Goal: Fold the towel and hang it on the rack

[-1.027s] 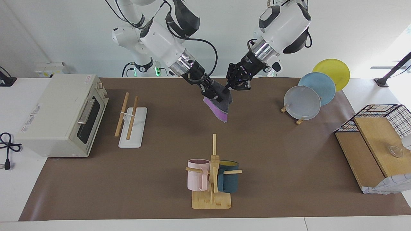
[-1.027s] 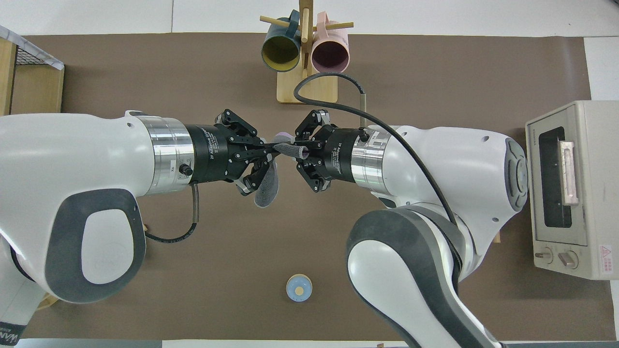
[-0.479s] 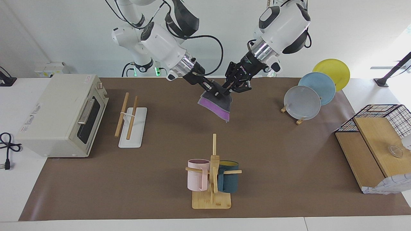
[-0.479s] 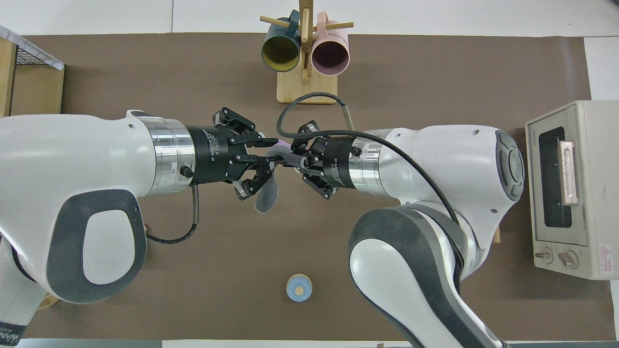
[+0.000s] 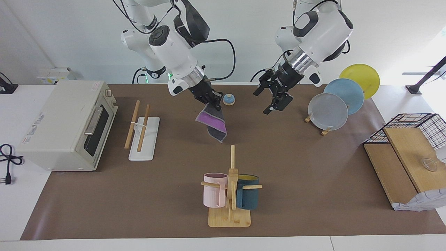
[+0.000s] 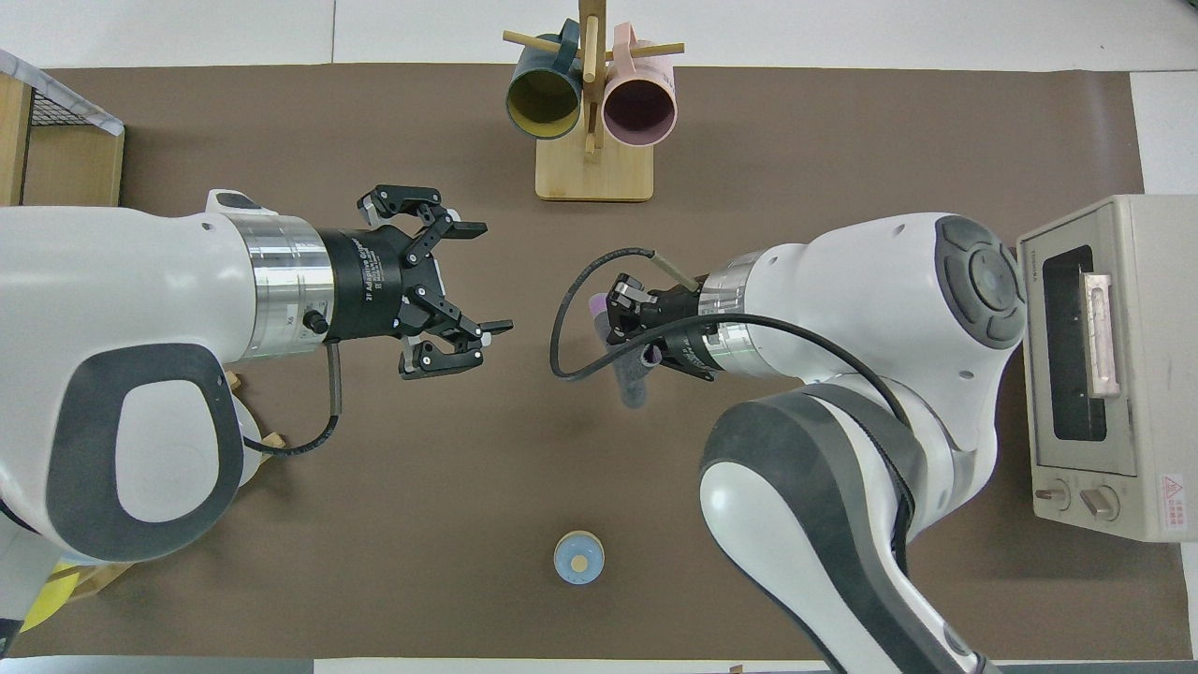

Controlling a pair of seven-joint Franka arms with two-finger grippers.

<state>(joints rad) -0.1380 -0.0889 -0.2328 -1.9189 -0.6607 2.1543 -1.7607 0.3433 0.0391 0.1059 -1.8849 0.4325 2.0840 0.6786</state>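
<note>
Holding the folded towel [image 5: 212, 122] pinched at its top edge, my right gripper [image 5: 213, 103] hangs it above the mat's middle, well apart from the rack [image 5: 141, 129] beside the toaster oven [image 5: 66, 125]; my left gripper [image 5: 273, 99] hovers nearby, jaws spread wide, empty.

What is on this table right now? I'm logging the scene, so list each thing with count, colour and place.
towel: one, purple and dark grey, hanging folded from the right gripper above the mat
rack: one, wooden rods on white base, beside the oven
oven: one, cream, at the right arm's end
mug tree: one, wooden, with a pink and a dark blue mug, farthest from the robots
plates: three, grey, blue, yellow, on a stand at the left arm's end
small round thing: one, blue, near the robots
right gripper: shut on the towel
left gripper: open, empty, over the mat
</note>
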